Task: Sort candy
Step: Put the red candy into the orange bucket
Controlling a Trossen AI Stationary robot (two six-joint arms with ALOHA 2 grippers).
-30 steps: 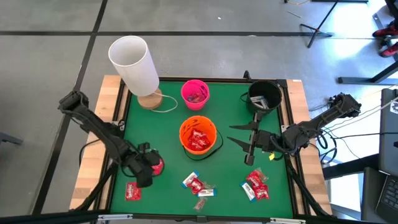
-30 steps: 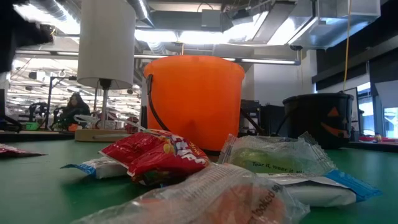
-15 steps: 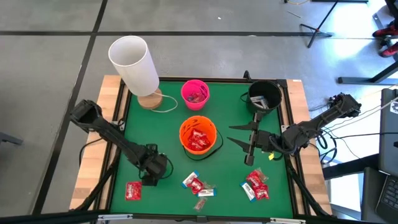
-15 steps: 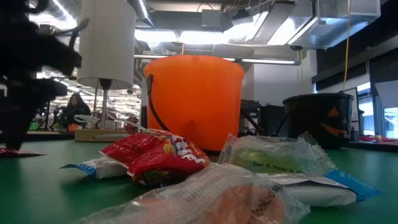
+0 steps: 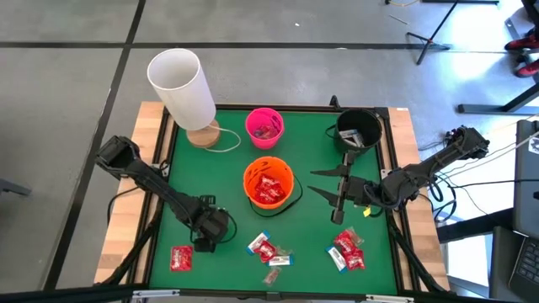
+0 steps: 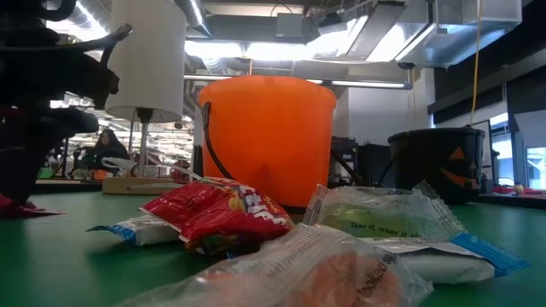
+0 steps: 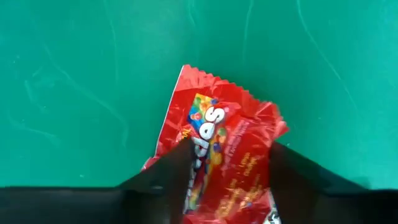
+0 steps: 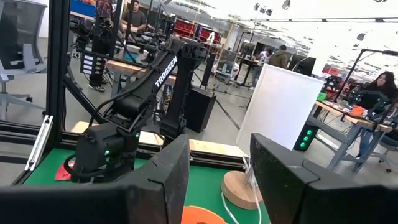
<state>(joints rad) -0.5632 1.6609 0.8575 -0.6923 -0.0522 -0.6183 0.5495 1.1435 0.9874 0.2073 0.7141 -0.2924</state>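
Note:
A red candy packet (image 7: pixel 225 140) lies on the green table, and my left gripper (image 7: pixel 227 158) stands over it pointing down, its fingers closed in on its two sides. In the high view my left gripper (image 5: pixel 206 234) hides this packet, near the table's front left. It also shows at the left of the low view (image 6: pixel 21 162). My right gripper (image 5: pixel 311 180) hangs open and level, right of the orange bucket (image 5: pixel 268 183), with nothing between its fingers (image 8: pixel 219 155). More candy lies along the front: one red packet (image 5: pixel 180 257) and two small heaps (image 5: pixel 266 250) (image 5: pixel 347 251). My left gripper has the red packet between its two fingers (image 7: pixel 169 177), which meet its long sides (image 7: pixel 198 155) about its middle. The fingers come from above, pointing down, and lie across the packet. The packet lies flat on the table, and its far end sticks out beyond the fingers.
A pink bucket (image 5: pixel 264 126) and a black bucket (image 5: pixel 357 128) stand at the back, both with something inside. The orange bucket holds red candy. A white lamp shade (image 5: pixel 179 84) on a wooden base (image 5: pixel 202 135) stands at the back left. Bare green felt lies between the left gripper and the orange bucket.
My left gripper has come down to the table and a little toward its right edge, onto the red packet that lay beside it. That packet is now hidden under the gripper in the high view. My right gripper has kept still.

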